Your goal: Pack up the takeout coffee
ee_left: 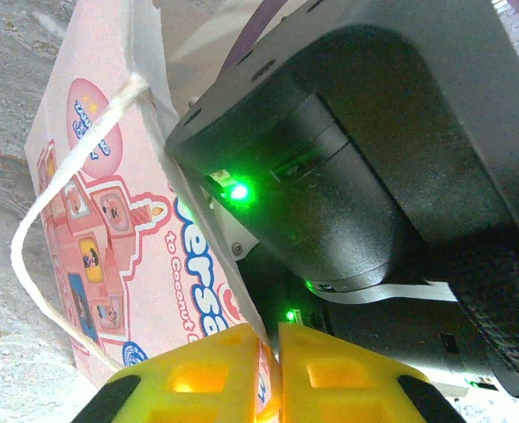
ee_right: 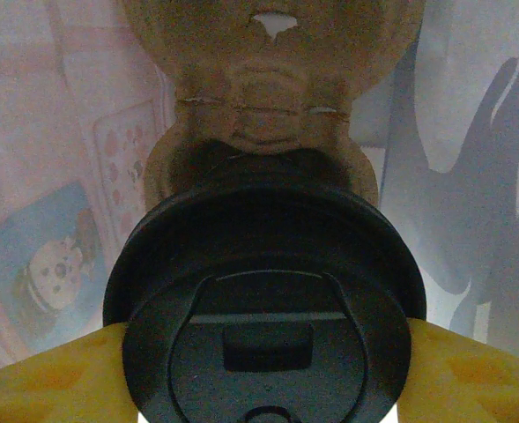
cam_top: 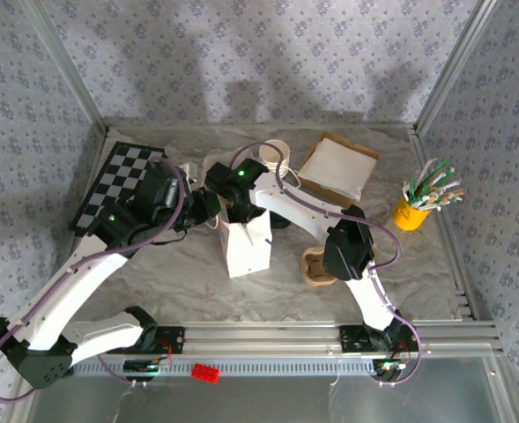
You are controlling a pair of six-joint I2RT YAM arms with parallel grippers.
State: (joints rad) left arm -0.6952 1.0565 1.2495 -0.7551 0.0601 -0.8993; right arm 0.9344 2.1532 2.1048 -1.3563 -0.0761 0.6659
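Coffee cup (ee_right: 263,291) clamped between right pincer (ee_right: 263,370) fingers, inside paper bag (cam_top: 246,247).

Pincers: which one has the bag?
The left pincer, shut on the edge of the printed paper bag; the right pincer instead clasps the black-lidded coffee cup.

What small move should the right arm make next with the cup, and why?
Probably lower the coffee cup a little deeper into the paper bag before releasing. The right gripper clamps its black lid in its jaws, bag walls surround it, the left gripper pinches the bag's edge, and nothing shows the cup resting yet.
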